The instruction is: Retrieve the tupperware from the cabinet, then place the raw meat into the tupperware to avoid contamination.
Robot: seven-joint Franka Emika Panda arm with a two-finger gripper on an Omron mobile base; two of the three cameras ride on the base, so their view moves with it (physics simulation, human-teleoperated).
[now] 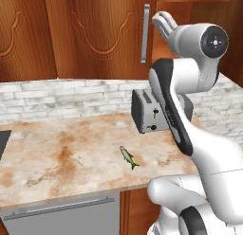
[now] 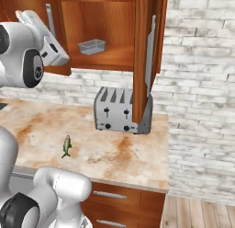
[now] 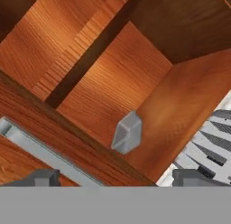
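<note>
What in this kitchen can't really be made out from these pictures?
- Tupperware: small in the right base view; contents unclear.
- Toaster: its right side is behind the arm in the left base view.
- Cabinet: top cut by the frame edge.
- Fish: too tiny for detail.

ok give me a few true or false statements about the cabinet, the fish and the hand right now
1. The reddish-brown wooden wall cabinet has its right door swung open. True.
2. The small clear grey tupperware box sits on the counter beside the fish. False: it rests on the cabinet shelf.
3. The tiny grey-green fish lies on the marble counter, apart from the silver four-slot toaster. True.
4. The hand is clamped on the tupperware. False: it is open and holds nothing, with the box ahead of it.
5. The fish lies inside the tupperware. False: it is on the counter.
</note>
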